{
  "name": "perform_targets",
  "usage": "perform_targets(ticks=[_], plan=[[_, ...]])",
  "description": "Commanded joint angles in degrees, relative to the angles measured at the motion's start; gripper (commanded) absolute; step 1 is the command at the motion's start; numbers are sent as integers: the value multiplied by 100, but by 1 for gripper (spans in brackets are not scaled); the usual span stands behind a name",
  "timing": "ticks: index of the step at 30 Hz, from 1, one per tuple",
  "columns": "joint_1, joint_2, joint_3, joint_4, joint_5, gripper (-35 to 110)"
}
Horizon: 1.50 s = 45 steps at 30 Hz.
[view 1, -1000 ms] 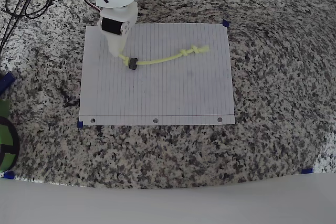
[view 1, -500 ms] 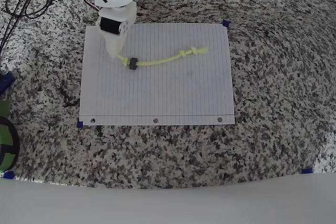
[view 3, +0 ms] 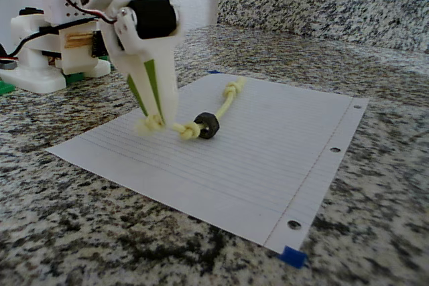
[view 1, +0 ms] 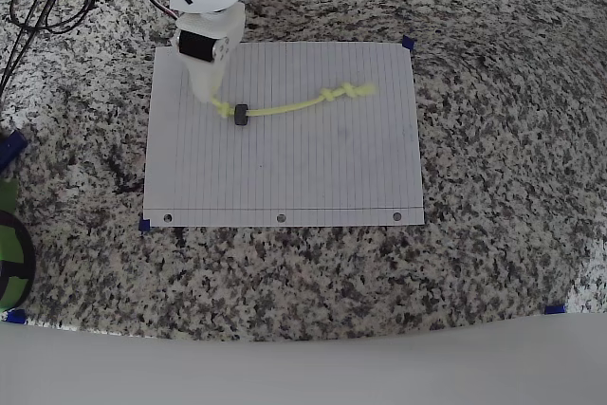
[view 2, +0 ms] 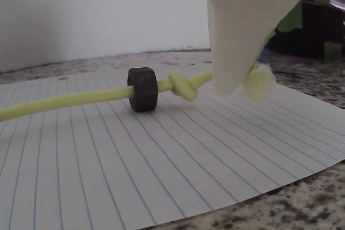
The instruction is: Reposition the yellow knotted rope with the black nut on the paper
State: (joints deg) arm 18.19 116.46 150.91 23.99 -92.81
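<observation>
The yellow knotted rope lies across the far half of the paper, with a double knot near its right end in the overhead view. The black nut is threaded on it near its left end, beside a knot. My white gripper points down at the paper's far left part and is shut on that left end. In the wrist view the nut stands on edge on the paper, the rope runs left, and its frayed tip sticks out past the gripper. The fixed view shows the gripper, nut and rope.
The paper is held at its corners by blue tape on a speckled granite counter. Black cables loop at the far left. The arm's base stands behind the paper, and a granite backsplash rises at the back.
My gripper has shifted a little left, dragging the rope's left end slightly with it.
</observation>
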Motion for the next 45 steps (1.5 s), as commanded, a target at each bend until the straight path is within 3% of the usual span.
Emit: perform_targets(ticks=[1, 15, 18, 21, 23, 33, 39, 45], plan=[[35, 360, -167, -44, 123, 0], [202, 2698, 167, 18, 4052, 0], [237, 3129, 167, -79, 5247, 0], [246, 3480, 167, -114, 7269, 0], [272, 3700, 167, -141, 8068, 0], [264, 4746, 158, -290, 10283, 0], [-9, 6091, 158, 316, 10336, 0], [404, 5502, 158, 360, 10362, 0]])
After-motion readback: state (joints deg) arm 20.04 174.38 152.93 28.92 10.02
